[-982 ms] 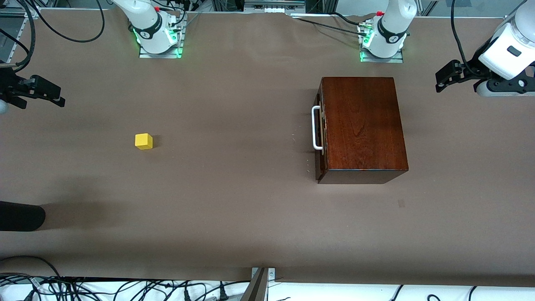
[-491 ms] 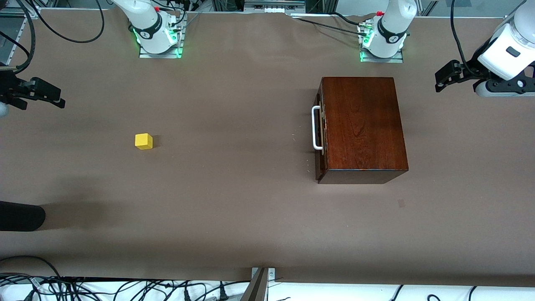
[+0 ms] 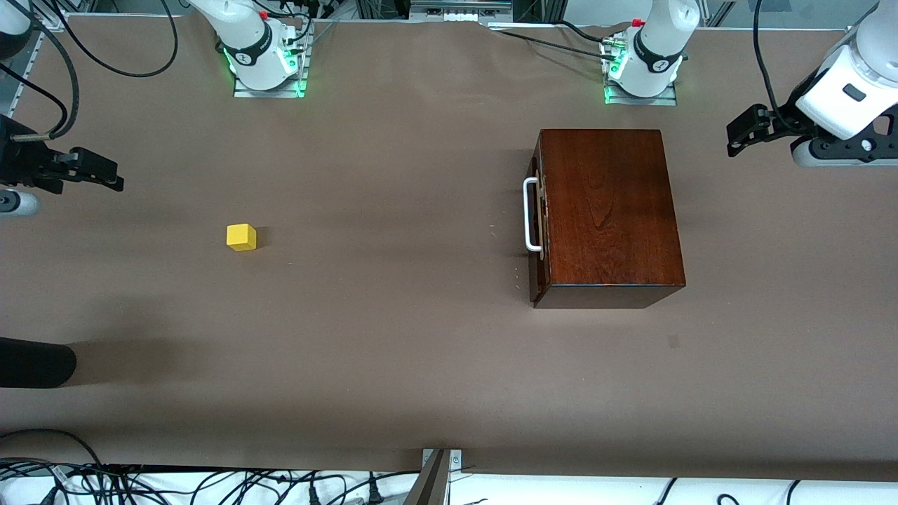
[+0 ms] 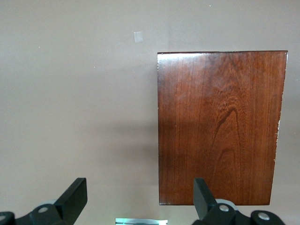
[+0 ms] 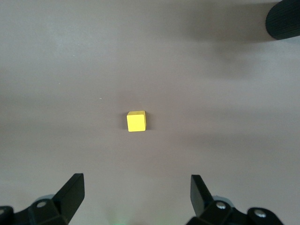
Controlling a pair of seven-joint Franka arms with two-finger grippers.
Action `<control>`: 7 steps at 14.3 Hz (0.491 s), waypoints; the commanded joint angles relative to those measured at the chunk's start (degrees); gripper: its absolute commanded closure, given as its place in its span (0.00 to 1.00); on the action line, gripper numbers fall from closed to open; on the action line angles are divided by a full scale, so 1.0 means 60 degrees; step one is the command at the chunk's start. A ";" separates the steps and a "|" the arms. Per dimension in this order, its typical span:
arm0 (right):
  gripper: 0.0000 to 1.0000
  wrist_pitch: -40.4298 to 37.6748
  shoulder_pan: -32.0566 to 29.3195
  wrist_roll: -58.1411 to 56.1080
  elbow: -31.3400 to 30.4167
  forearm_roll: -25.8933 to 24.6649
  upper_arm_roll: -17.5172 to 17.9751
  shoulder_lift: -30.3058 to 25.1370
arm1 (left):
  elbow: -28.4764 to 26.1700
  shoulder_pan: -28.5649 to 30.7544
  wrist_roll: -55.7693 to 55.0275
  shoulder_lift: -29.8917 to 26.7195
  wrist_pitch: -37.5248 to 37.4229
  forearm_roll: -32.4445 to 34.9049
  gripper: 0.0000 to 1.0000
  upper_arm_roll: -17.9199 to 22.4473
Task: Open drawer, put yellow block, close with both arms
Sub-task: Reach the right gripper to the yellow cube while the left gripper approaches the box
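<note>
Both pincers wide open, holding nothing.
Right pincer has moved toward block; left pincer shifted slightly; drawer shut.

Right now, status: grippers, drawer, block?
Left gripper open, up off the box's end. Right gripper open, empty, short of the block. Drawer shut, block on the table, nothing between.

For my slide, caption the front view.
Both grippers, left and right, hang open at the table's ends; block and shut drawer untouched.
</note>
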 commanded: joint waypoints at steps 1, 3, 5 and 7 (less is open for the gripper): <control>0.00 -0.0095 0.0007 0.0180 -0.0010 0.0025 0.0061 0.0144 | 0.0206 0.1210 -0.0054 0.0052 -0.0143 0.0192 0.00 -0.1369; 0.00 -0.0095 0.0008 0.0225 -0.0054 0.0039 0.0076 0.0451 | 0.0192 0.1287 -0.0171 0.0008 -0.0143 0.0207 0.00 -0.1447; 0.00 -0.0168 0.0022 0.0239 -0.0069 0.0039 0.0076 0.0687 | 0.0192 0.1316 -0.0185 -0.0006 -0.0143 0.0192 0.00 -0.1462; 0.00 -0.0183 0.0022 0.0240 -0.0069 0.0039 0.0076 0.0818 | 0.0162 0.1316 -0.0186 -0.0109 -0.0129 0.0207 0.00 -0.1491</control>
